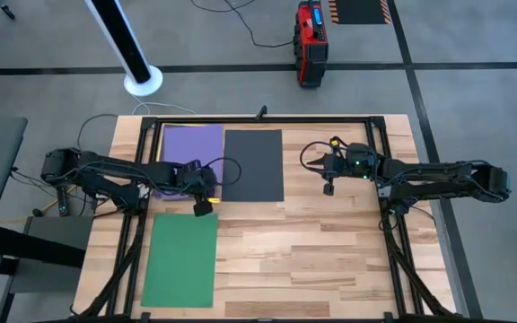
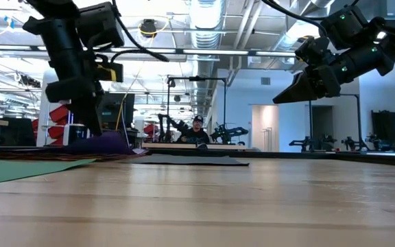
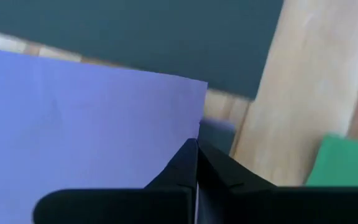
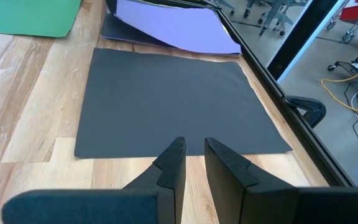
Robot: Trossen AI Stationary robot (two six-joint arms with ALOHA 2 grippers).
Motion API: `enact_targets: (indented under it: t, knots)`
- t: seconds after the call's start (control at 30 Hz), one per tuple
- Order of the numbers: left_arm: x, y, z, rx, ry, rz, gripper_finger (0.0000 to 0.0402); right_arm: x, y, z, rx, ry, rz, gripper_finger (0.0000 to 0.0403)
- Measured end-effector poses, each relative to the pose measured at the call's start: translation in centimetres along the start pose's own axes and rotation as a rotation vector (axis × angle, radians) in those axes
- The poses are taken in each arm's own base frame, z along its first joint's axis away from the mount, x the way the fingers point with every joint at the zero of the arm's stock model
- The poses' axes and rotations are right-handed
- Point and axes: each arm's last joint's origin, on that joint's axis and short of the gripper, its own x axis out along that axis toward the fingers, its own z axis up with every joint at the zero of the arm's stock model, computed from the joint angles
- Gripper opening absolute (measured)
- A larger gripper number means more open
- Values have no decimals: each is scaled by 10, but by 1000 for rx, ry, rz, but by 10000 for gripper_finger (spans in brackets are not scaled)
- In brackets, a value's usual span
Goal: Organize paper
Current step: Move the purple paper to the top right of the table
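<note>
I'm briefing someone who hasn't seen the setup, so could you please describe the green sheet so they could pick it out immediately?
On the pale wooden table, look to the left arm's side, at the near edge. The green sheet lies flat there, alone, just below the left gripper. The purple sheet and dark grey sheet sit farther back.

Three sheets of paper are counted on the table in the high view: one purple sheet point(image 1: 187, 148), one dark grey sheet point(image 1: 253, 165) and one green sheet point(image 1: 180, 259). In the right wrist view a further dark edge is seen under the purple sheet, and it is another sheet. Two arms are counted, each with one gripper: the left gripper point(image 1: 206, 199) and the right gripper point(image 1: 328, 182), and two fingers are seen on each in the wrist views. One person point(image 2: 197, 132) is counted in the room behind the table in the low view.
</note>
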Motion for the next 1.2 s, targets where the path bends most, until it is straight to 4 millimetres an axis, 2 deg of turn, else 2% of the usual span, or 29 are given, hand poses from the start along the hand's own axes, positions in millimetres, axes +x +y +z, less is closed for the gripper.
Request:
enact_targets:
  t: [0.43,0.63,1.03,1.2]
  knots:
    - [-4,-9,23,-55,-234,-122,0,0,0,0,0,0,0,59]
    - [-9,-17,31,-148,-318,-216,0,0,0,0,0,-2,-1,59]
    - [-21,-42,38,-227,-417,-373,0,0,-1,2,-2,-22,-8,59]
    - [-27,-46,44,-242,-498,-398,0,0,-1,3,-3,-36,-13,59]
